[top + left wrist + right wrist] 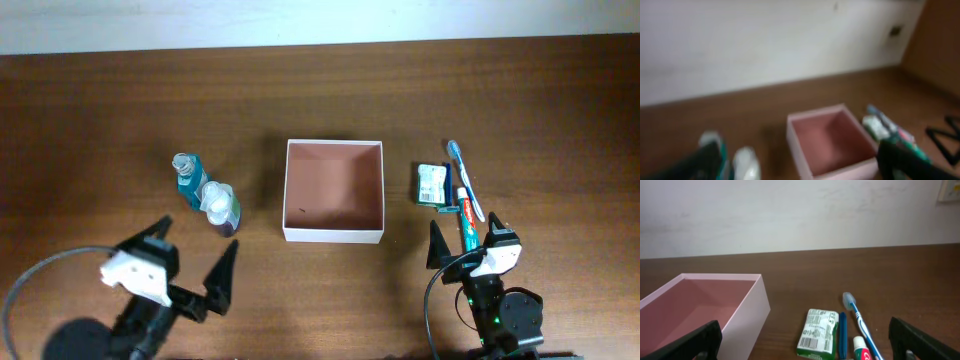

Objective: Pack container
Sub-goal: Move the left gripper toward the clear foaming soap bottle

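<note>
The container [334,235], a square shallow box with white walls and a reddish-brown inside, sits mid-table; it also shows in the left wrist view [805,157] and the right wrist view [747,312]. It looks empty. Two small bottles [210,195] lie left of it. A green-and-white packet [431,184], a blue toothbrush [464,178] and a toothpaste tube [466,222] lie right of it, also in the right wrist view [817,332]. My left gripper [195,262] is open, near the front edge, below the bottles. My right gripper [465,238] is open, just in front of the toothpaste.
A black cable [40,275] loops at the front left by the left arm. A pale wall [790,210] runs behind the table's far edge. A dark blue stick [842,332] lies beside the packet.
</note>
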Controlling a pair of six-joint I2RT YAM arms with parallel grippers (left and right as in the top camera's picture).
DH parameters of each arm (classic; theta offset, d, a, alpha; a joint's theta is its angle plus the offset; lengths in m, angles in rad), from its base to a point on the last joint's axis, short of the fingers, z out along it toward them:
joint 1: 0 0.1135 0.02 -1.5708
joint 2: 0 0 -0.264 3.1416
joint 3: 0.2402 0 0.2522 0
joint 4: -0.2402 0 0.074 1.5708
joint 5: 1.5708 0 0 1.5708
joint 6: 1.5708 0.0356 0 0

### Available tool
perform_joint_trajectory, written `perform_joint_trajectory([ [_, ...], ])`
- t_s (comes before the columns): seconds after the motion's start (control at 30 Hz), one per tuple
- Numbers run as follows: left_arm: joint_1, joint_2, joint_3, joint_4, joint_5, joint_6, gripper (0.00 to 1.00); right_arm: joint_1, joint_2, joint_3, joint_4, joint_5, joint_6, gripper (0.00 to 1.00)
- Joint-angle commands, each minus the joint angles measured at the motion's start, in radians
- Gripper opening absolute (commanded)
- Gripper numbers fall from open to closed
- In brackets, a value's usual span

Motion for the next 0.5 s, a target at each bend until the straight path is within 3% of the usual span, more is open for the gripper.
perform_joint_trajectory([
  [0.0,0.006,0.130,0.125,-0.109,-0.094,0.103,0.99,0.005,-0.010,-0.005,-0.007,-0.002,0.000,0.99],
  [0.47,0.006,0.395,0.144,-0.154,-0.151,0.114,0.99,0.005,-0.010,-0.005,-0.007,-0.002,0.000,0.98],
])
